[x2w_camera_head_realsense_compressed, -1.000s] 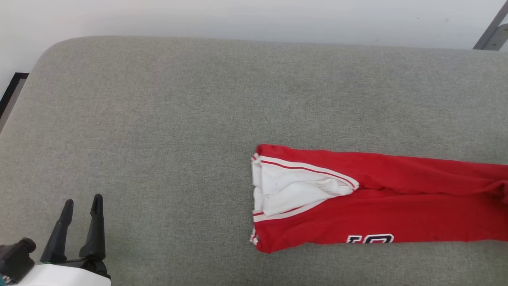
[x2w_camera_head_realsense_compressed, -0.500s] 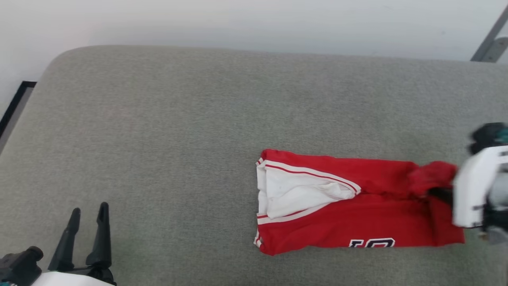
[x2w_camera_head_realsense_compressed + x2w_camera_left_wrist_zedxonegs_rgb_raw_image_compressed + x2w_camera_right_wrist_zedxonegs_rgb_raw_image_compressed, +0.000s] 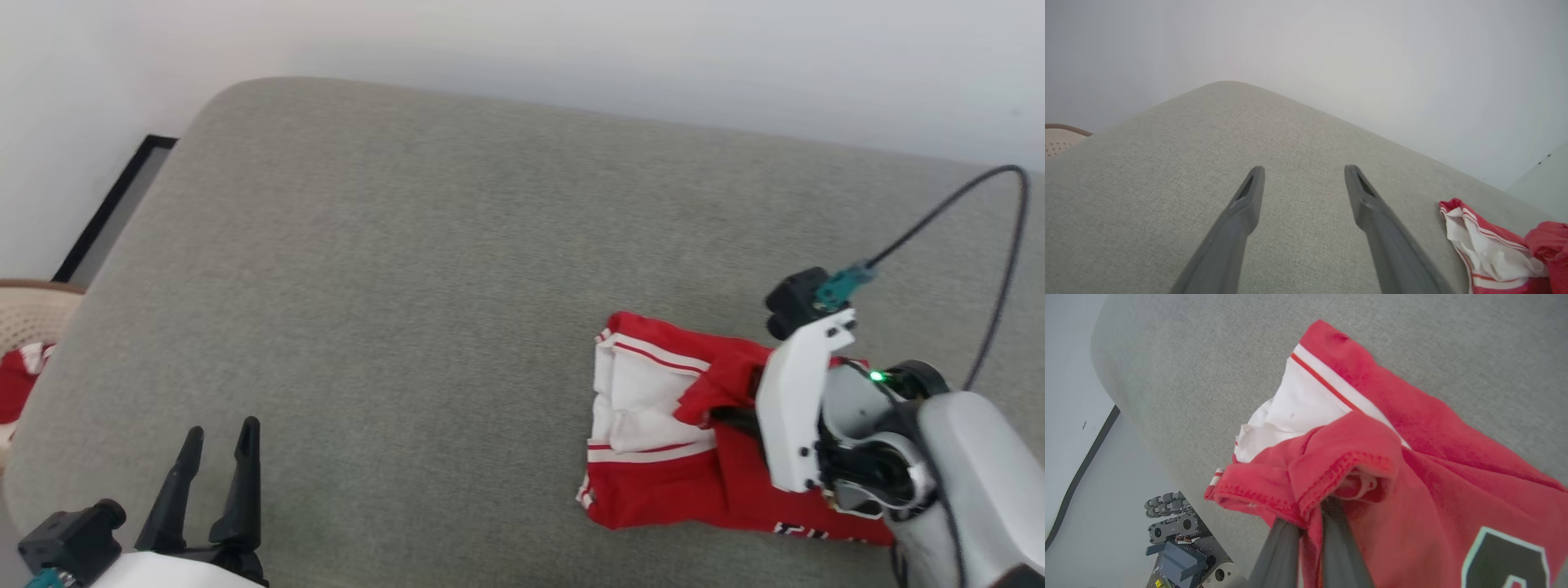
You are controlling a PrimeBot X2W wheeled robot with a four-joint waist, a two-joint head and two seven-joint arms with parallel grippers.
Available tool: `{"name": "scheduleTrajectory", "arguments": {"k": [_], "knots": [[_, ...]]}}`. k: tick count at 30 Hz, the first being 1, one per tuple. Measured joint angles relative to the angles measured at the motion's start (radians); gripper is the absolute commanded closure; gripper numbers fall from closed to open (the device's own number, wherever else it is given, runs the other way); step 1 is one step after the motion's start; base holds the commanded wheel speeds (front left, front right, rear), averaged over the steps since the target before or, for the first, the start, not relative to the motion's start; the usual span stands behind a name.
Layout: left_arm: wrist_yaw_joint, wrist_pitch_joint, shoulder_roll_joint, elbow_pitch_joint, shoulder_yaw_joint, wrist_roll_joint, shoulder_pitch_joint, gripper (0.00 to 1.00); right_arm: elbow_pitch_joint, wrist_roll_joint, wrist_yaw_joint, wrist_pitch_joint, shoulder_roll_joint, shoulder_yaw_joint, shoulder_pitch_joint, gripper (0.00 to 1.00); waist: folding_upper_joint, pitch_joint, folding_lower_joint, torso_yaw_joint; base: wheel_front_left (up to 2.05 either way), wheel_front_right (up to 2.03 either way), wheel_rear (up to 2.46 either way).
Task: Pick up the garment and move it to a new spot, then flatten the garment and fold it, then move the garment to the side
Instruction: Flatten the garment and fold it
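Our right jaws are clenched tight on a bunch of red hem of the garment [image 3: 1445,457], and our left jaws are wide apart with nothing in them. The garment lies on the grey cushion [image 3: 408,286], near the cushion's front edge and toward its right end. It looks like a short, partly folded bundle, with the white inside of the neck showing at the end nearer the cushion's middle. We think the flattening is done and the folding is half way: the pinched end is lifted over the rest of the cloth but not laid down yet. After that we must move the garment to the side. Our right arm [image 3: 963,457] reaches in over the cushion's right end, wrist bent, its fingers [image 3: 1282,555] low and pointing toward the cushion's left end. Our left arm [image 3: 163,572] hangs at the cushion's front left corner, pointing at its far edge
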Motion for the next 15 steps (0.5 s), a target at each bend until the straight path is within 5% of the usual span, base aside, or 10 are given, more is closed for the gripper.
{"name": "scheduleTrajectory", "arguments": {"k": [7,8,9,15], "knots": [[-0.006,0.001,-0.012,0.019,-0.013,-0.005,-0.016,0.00,0.120,-0.014,0.000,-0.059,0.028,0.085,-0.067,0.98,0.0000,-0.001,0.0000,0.045,0.00,0.00,0.00],[-0.007,0.001,-0.012,0.021,-0.013,-0.011,-0.018,0.00,0.131,-0.012,0.000,-0.071,0.032,0.090,-0.073,0.63,0.0000,-0.001,0.0000,0.047,0.00,0.00,0.00],[-0.007,0.001,-0.012,0.022,-0.013,-0.012,-0.018,0.00,0.140,-0.008,0.000,-0.077,0.033,0.098,-0.084,0.00,0.0000,0.000,0.0000,0.048,0.00,0.00,0.00],[-0.012,0.000,-0.011,0.028,-0.007,-0.021,-0.019,0.00,0.132,0.042,0.000,-0.089,0.030,0.117,-0.113,0.00,0.0000,-0.001,0.0000,0.029,0.00,0.00,0.00]]}}
